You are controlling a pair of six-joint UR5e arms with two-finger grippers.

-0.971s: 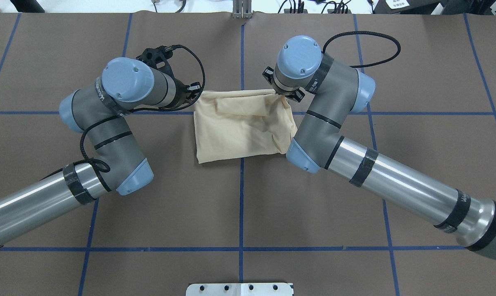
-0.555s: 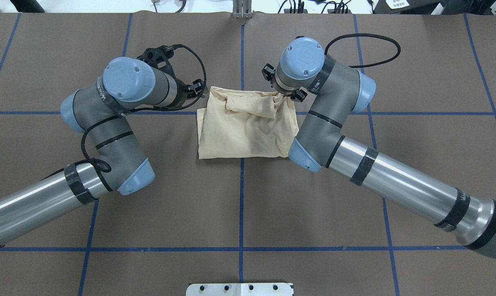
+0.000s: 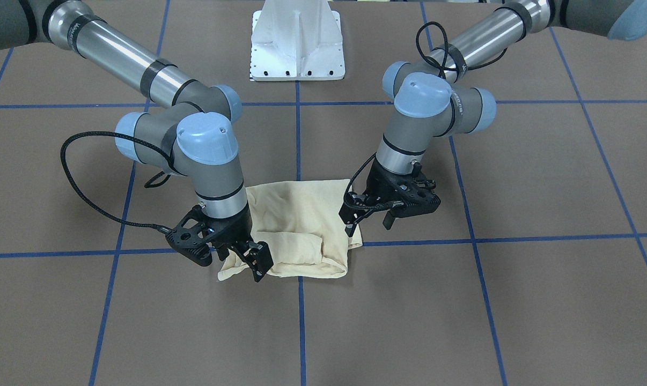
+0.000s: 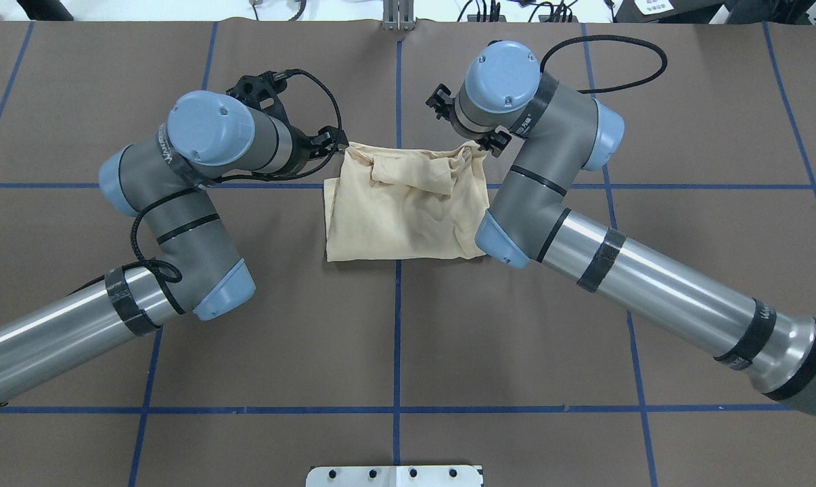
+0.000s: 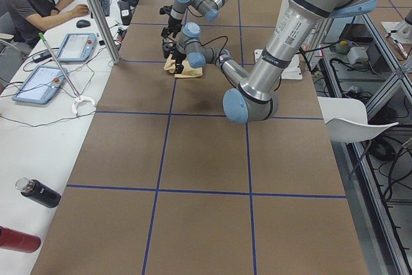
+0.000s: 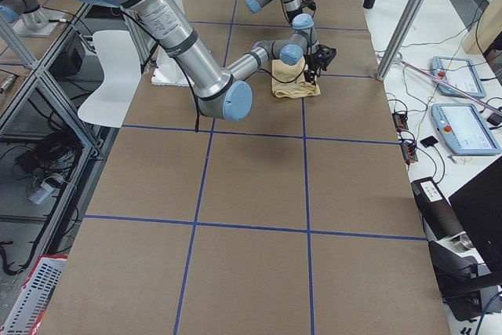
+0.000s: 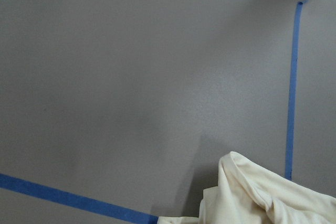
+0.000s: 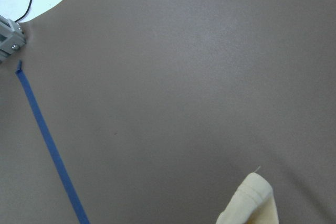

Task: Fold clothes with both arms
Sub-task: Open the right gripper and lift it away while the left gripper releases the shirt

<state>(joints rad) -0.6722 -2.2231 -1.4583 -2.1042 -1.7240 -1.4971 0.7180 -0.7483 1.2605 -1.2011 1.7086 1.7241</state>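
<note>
Cream-coloured and folded, the T-shirt [image 3: 296,225] lies on the brown table [image 3: 463,300] between the two grippers. We see the left gripper [image 3: 369,224] just beside one edge, fingers spread, and the right gripper [image 3: 248,256] over the opposite corner, fingers apart, gripping nothing. From overhead, wrists hide both grippers' fingers and the right elbow [image 4: 499,247] covers a shirt corner.

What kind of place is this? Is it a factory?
Most likely a robot lab, not a factory. Two grey metal robot arms, left and right, reach over a pale yellow shirt on a brown table marked with blue tape lines. A person sits at a white side desk with control tablets.
</note>
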